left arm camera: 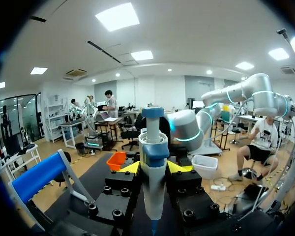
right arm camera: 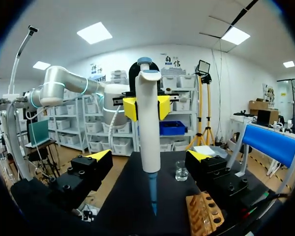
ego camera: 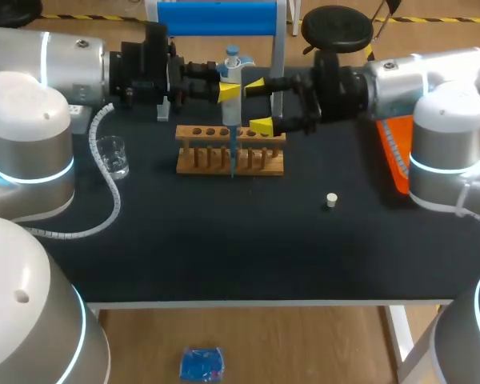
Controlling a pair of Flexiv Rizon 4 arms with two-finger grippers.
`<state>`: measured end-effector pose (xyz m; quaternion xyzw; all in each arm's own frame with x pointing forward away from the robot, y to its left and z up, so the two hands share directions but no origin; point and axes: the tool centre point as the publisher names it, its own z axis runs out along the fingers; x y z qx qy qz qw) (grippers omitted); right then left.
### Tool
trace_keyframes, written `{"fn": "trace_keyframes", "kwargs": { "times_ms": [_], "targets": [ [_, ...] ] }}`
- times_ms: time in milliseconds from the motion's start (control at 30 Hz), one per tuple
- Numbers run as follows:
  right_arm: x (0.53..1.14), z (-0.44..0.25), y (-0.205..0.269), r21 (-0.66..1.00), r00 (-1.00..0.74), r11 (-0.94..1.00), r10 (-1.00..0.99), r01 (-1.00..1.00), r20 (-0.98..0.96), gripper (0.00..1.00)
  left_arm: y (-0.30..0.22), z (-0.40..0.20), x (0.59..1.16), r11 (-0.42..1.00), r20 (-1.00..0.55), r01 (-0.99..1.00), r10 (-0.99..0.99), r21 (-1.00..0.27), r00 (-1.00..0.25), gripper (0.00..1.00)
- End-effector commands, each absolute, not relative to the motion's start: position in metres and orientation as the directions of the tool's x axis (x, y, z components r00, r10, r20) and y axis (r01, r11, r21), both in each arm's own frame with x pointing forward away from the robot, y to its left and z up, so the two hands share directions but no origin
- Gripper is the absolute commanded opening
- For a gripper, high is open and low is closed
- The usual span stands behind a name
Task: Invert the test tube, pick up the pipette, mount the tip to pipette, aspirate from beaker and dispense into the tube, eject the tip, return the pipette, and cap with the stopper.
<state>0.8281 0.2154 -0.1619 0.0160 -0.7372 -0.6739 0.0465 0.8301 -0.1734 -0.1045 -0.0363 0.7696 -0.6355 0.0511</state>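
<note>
My left gripper (ego camera: 232,88) is shut on the white-and-blue pipette (ego camera: 234,80), held upright above the wooden tube rack (ego camera: 229,150). The pipette's blue tip (ego camera: 233,156) points down at the rack's holes. In the left wrist view the pipette (left arm camera: 153,167) stands between the yellow fingertips (left arm camera: 130,168). My right gripper (ego camera: 260,104) is wide open just right of the pipette, one finger on each side without touching; the right wrist view shows the pipette (right arm camera: 148,128) ahead of its spread fingers (right arm camera: 99,156). A glass beaker (ego camera: 112,156) stands at the left and a small white stopper (ego camera: 331,200) lies right of centre. No test tube is clearly visible.
An orange tray (ego camera: 394,152) lies at the table's right edge under my right arm. A blue-topped stand (ego camera: 216,18) is at the back. A white coiled cable (ego camera: 108,200) hangs from my left arm over the mat. The dark mat (ego camera: 224,240) covers the table in front.
</note>
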Motion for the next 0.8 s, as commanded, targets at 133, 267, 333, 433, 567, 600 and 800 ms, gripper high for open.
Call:
{"fn": "trace_keyframes", "kwargs": {
  "times_ms": [133, 267, 333, 433, 567, 600, 800],
  "targets": [
    [0.816, -0.159, 0.233, 0.996, -0.995, 0.073, -0.093, 0.041, 0.047, 1.0, -0.173, -0.105, 0.831, 0.189, -0.033, 0.01, -0.119, -0.982, -0.992, 0.0],
    [0.815, -0.155, 0.242, 0.998, -0.996, 0.057, -0.085, 0.021, 0.026, 1.0, -0.173, -0.105, 0.831, 0.189, -0.033, 0.01, -0.119, -0.982, -0.992, 0.0],
    [0.815, -0.152, 0.246, 0.999, -0.997, 0.051, -0.081, 0.001, 0.006, 1.0, -0.173, -0.105, 0.831, 0.189, -0.033, 0.01, -0.119, -0.982, -0.992, 0.0],
    [0.814, -0.15, 0.251, 0.998, -0.996, 0.052, -0.083, -0.019, -0.015, 1.0, -0.173, -0.105, 0.831, 0.189, -0.033, 0.01, -0.119, -0.982, -0.992, 0.0],
    [0.816, -0.148, 0.253, 0.999, -0.997, 0.047, -0.077, -0.024, -0.02, 1.0, -0.173, -0.105, 0.831, 0.189, -0.033, 0.01, -0.119, -0.982, -0.992, 0.0],
    [0.816, -0.148, 0.254, 0.999, -0.997, 0.045, -0.074, -0.022, -0.019, 1.0, -0.173, -0.105, 0.831, 0.189, -0.033, 0.01, -0.119, -0.982, -0.992, 0.0],
    [0.819, -0.147, 0.255, 0.999, -0.998, 0.038, -0.065, -0.016, -0.013, 1.0, -0.173, -0.105, 0.831, 0.189, -0.033, 0.01, -0.119, -0.982, -0.992, 0.0]
  ]
}}
